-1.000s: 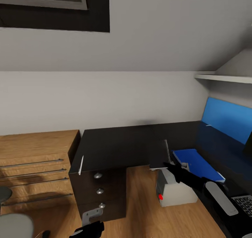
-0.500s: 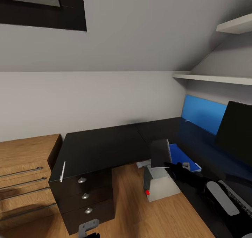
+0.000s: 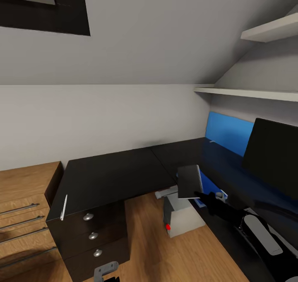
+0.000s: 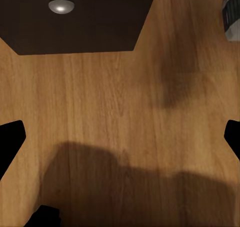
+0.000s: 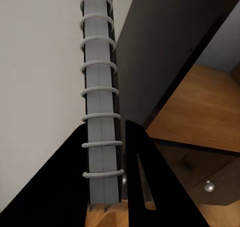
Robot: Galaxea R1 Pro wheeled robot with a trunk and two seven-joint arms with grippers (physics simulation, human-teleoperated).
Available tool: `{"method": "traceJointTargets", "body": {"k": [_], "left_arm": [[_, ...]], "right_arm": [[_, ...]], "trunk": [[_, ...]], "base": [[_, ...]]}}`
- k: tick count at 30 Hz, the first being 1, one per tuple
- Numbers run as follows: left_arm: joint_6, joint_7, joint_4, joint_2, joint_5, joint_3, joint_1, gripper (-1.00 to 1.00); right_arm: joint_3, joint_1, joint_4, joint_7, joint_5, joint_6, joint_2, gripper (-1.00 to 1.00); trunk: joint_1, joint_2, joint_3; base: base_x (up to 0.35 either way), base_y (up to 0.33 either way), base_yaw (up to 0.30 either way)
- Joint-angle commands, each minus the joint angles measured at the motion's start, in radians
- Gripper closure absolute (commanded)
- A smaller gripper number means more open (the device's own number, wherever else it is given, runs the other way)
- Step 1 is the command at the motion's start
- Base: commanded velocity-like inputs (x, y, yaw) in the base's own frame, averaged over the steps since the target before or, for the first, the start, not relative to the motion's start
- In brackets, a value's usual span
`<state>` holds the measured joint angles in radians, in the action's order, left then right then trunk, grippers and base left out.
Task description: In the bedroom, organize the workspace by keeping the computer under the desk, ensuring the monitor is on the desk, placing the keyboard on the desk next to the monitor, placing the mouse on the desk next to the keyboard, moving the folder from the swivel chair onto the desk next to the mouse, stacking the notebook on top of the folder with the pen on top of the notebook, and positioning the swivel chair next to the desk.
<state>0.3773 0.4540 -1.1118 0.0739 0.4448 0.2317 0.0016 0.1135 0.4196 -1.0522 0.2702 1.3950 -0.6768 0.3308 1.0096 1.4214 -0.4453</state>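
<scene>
My right gripper (image 3: 201, 198) holds the notebook (image 3: 189, 181) up in the air, its fingers closed on the dark cover beside the ring spine (image 5: 101, 112). The notebook is tilted, just above the blue folder (image 3: 208, 182), which lies flat on the black desk (image 3: 111, 175). The thin white pen (image 3: 63, 207) lies near the desk's edge, above the drawers with round silver knobs. The grey computer (image 3: 179, 218) with its red dot stands on the floor by the desk. The black monitor (image 3: 271, 157) stands upright on the desk.

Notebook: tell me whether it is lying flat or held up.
Held up: the right gripper clamps the notebook by its spiral edge, lifted above the desk.
</scene>
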Motion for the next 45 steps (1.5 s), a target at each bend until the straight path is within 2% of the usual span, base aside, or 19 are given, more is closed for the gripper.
{"method": "traceJointTargets", "body": {"k": [1,17,21,23,25,27,31,34,38,45], "left_arm": [[0.002,0.008,-0.001,0.000,0.009,0.001,0.000,-1.00],[0.000,0.009,0.018,0.000,0.009,0.001,0.000,-1.00],[0.000,0.009,0.019,0.001,0.009,0.001,0.000,-1.00],[0.000,0.009,0.019,0.001,0.009,0.001,0.000,-1.00],[0.000,0.009,0.020,0.001,0.009,0.001,0.000,-1.00],[0.000,0.009,0.020,0.001,0.009,0.001,0.000,-1.00],[0.000,0.009,0.021,0.001,0.009,0.001,0.000,-1.00],[0.000,0.009,0.021,0.001,0.009,0.001,0.000,-1.00],[0.000,0.009,0.021,0.001,0.009,0.004,0.000,-1.00],[-0.001,0.008,0.031,0.001,0.009,0.006,0.000,-1.00]], "right_arm": [[0.002,0.001,0.001,0.007,0.002,-0.001,0.000,1.00],[0.001,0.001,0.001,0.004,0.005,0.010,-0.007,1.00],[-0.006,0.001,0.000,-0.012,0.007,0.115,-0.033,1.00],[-0.032,0.001,0.001,-0.044,0.009,0.199,-0.053,1.00],[-0.054,0.001,0.001,-0.079,0.011,0.237,-0.069,1.00],[-0.069,0.001,0.001,-0.106,0.012,0.252,-0.082,1.00],[-0.124,0.001,0.001,-0.168,0.019,0.272,-0.125,1.00],[-0.148,0.001,0.001,-0.184,0.029,0.277,-0.148,1.00],[-0.162,0.001,0.001,-0.211,0.036,0.280,-0.165,1.00],[-0.164,0.001,0.001,-0.232,0.037,0.283,-0.168,1.00]], "trunk": [[0.000,0.001,-0.001],[0.000,0.001,-0.001],[0.000,0.001,-0.001],[0.000,0.001,-0.001],[0.000,0.001,-0.001],[0.000,0.001,-0.001],[0.000,0.001,-0.001],[0.000,0.001,-0.001],[0.000,0.001,-0.001],[0.000,0.001,-0.001]], "base": [[0.000,0.000,-0.006],[0.000,0.000,-0.001],[0.000,0.000,0.000],[0.000,0.000,0.000],[0.000,0.000,0.000],[0.000,0.000,0.000],[0.000,0.000,0.000],[0.000,0.000,0.000],[0.015,0.000,0.000],[0.193,0.000,0.000]]}}
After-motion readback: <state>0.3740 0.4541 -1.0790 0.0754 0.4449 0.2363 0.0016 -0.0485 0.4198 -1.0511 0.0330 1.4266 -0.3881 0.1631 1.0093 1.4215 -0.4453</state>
